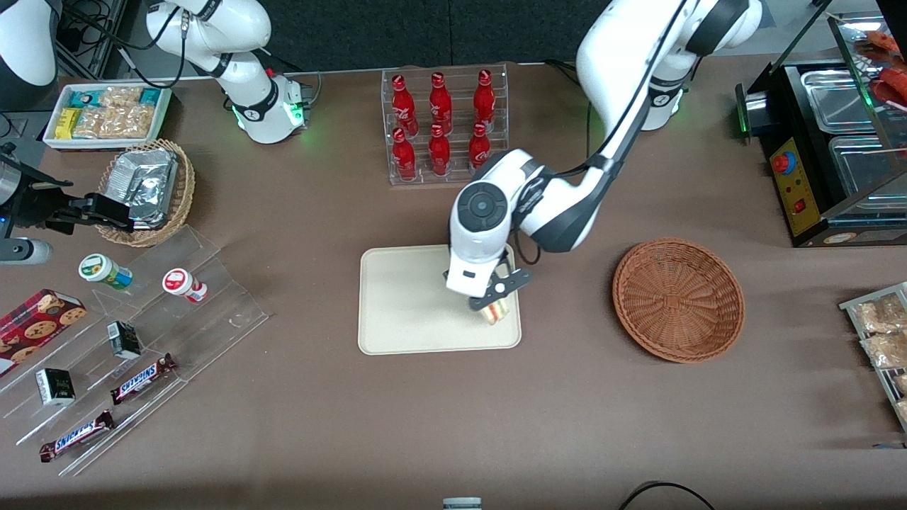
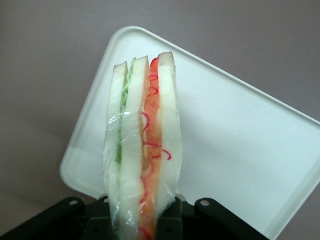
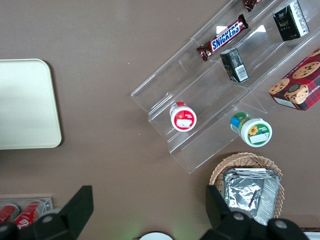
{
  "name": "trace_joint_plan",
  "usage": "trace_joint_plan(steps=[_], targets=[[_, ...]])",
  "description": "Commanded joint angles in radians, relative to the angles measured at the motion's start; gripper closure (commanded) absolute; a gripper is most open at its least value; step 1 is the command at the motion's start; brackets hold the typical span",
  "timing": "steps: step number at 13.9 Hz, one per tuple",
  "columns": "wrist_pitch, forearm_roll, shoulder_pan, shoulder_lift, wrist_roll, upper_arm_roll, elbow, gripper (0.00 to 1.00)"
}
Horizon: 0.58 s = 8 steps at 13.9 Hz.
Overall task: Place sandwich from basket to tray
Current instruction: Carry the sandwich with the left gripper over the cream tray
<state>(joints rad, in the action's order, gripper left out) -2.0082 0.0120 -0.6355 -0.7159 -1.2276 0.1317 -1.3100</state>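
Gripper [image 1: 498,298] clamping wrapped sandwich [image 2: 142,150] between fingers, hanging over cream tray [image 1: 411,312] at edge nearest wicker basket [image 1: 678,299]. Basket sitting bare on counter [image 1: 453,418].

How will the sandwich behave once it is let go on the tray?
Held by the gripper over the tray, the sandwich looks soft and light. Its clear wrap may be slippery. Set on its narrow edge, the wedge would probably tip flat.
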Motion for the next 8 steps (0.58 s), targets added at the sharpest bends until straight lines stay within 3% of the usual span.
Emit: trace_joint_plan(steps=[1,3,8], targets=[[-0.014,0.006,-0.032,-0.062,0.112,-0.008,0.071,0.83],[-0.014,0.005,-0.047,-0.08,0.267,-0.004,0.092,0.83],[-0.017,0.017,-0.087,-0.143,0.296,-0.009,0.104,0.81]])
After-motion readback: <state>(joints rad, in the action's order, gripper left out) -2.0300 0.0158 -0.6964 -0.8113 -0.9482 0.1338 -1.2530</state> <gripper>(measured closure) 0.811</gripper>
